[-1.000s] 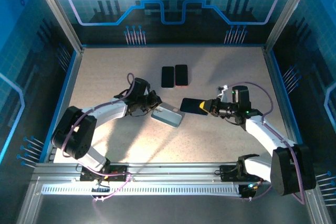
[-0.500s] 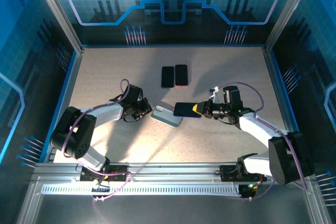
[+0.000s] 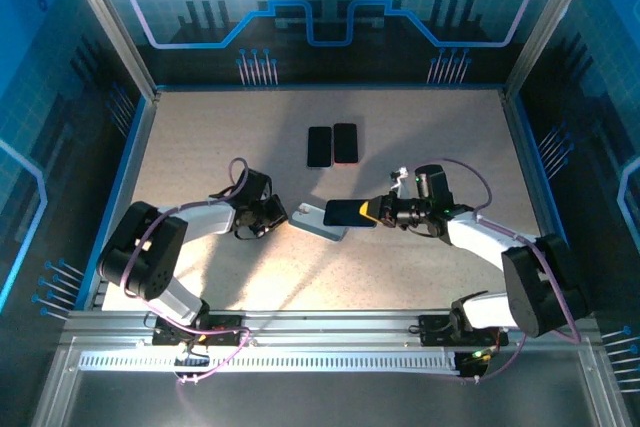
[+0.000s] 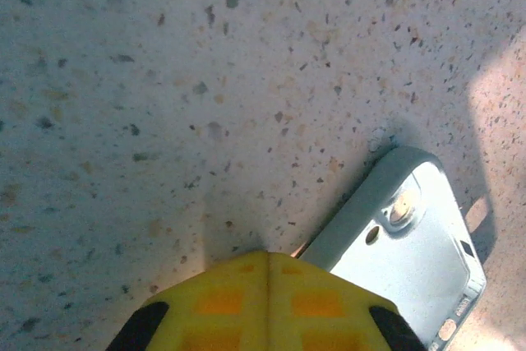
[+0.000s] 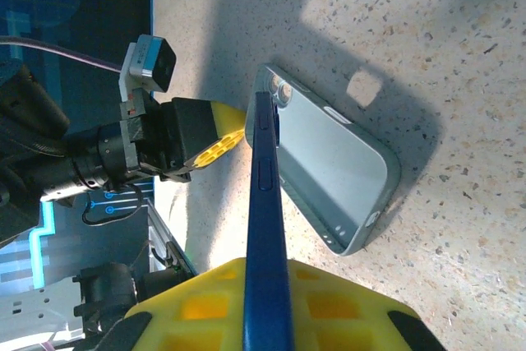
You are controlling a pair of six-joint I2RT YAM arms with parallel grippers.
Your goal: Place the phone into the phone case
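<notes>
The case (image 3: 316, 219) lies flat on the speckled counter (image 3: 440, 137), near the middle. It is pale blue-grey. Its hollow side faces up, and you can see the round camera holes at one end.

The left pincer (image 3: 276, 215) is shut tight. It holds nothing. Its yellow tip sits low on the counter, right at the corner of the case by the camera holes. I cannot tell if it really touches the case.

The right pincer (image 3: 378, 213) is closed on the phone (image 3: 350, 213). It grips the phone by one end, between its yellow pads (image 5: 197, 306). The phone has a dark screen and a blue edge. From above, the screen faces up. The phone sticks out from the pincer toward the left arm. Its free end hangs over the right part of the case. The phone is not down inside the case. I cannot tell if its free end touches the case.

The two pincers face each other, with the case between them.

Farther back on the counter lie two dark phones (image 3: 332, 145). They are side by side, well apart from the case and both pincers.
</notes>
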